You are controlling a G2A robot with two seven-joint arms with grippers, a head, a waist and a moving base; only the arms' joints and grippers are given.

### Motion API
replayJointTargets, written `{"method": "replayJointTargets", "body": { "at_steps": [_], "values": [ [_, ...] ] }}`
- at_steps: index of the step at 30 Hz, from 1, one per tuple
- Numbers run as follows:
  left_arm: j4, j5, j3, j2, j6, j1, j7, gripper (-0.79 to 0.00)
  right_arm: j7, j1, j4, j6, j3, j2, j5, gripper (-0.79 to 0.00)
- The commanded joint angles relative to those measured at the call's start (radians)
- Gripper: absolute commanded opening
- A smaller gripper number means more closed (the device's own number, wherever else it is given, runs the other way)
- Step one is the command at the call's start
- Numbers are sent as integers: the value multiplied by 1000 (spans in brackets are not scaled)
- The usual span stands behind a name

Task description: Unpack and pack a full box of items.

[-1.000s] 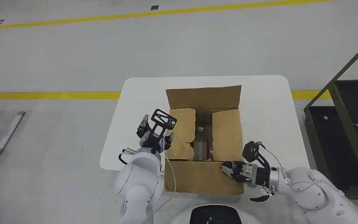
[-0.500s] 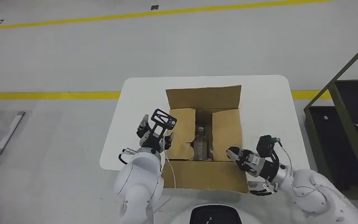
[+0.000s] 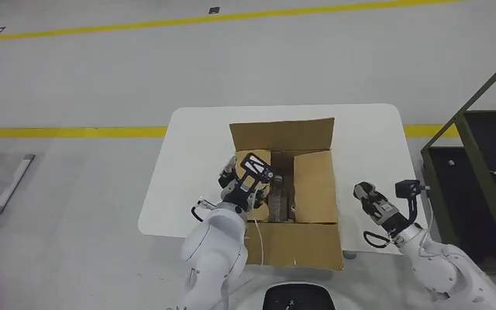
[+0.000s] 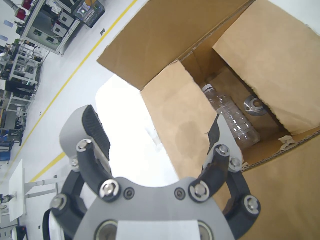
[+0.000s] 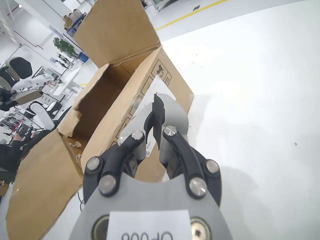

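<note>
- One glance down: saw white table (image 3: 194,155) bearing cardboard box (image 3: 283,136), flaps up.
- Found clear bottle (image 4: 232,121) lying inside, just beyond left gripper (image 4: 152,118), spread wide astride left flap.
- Noted right gripper (image 5: 156,108) pinched together, apart from box's right wall.

The box (image 3: 283,136) is plain brown card, with a white label (image 5: 153,93) and small black marks printed on one side. The bench (image 3: 194,147) is white. The bottle (image 4: 232,118) is clear and see-through. The round metal part (image 4: 253,104) is silver-grey. The left fingers (image 4: 96,131) and right fingers (image 5: 158,116) have black ridged pads on grey backs. The floor (image 3: 116,70) is grey with yellow lines (image 3: 232,15).
</note>
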State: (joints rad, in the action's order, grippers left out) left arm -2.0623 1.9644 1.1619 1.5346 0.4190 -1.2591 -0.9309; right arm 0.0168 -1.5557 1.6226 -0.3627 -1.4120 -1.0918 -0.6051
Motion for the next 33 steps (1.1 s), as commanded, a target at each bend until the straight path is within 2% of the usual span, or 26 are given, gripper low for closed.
{"method": "replayJointTargets", "body": {
  "at_steps": [1, 7, 12, 18, 24, 27, 29, 32, 33],
  "values": [
    [44, 6, -35, 3, 11, 19, -21, 0, -8, 5, -7, -2, 21, -4, -15, -785],
    [162, 47, -107, 16, 2, 81, -153, 0, -24, 5, 7, 14, 40, -10, -48, -785],
    [245, 43, -115, 24, -42, 112, -211, 0, -54, -7, 39, 34, 25, -11, -81, -785],
    [315, 117, -121, 26, -57, 143, -218, 0, -89, -43, 151, 148, -11, -9, -244, -785],
    [328, 125, -120, 30, -71, 147, -235, 0, -68, -56, 245, 122, -11, -8, -296, -785],
    [324, 133, -118, 31, -74, 148, -229, -120, -38, -40, 246, 103, 8, -10, -293, -785],
    [315, 134, -114, 31, -75, 146, -235, -86, -17, -34, 247, 123, 19, -13, -292, -785],
    [299, 127, -103, 33, -81, 142, -242, -151, 9, -27, 259, 132, 36, -16, -303, -785],
    [295, 121, -99, 33, -82, 140, -247, -369, 15, -26, 258, 131, 41, -16, -303, -785]
  ]
}}
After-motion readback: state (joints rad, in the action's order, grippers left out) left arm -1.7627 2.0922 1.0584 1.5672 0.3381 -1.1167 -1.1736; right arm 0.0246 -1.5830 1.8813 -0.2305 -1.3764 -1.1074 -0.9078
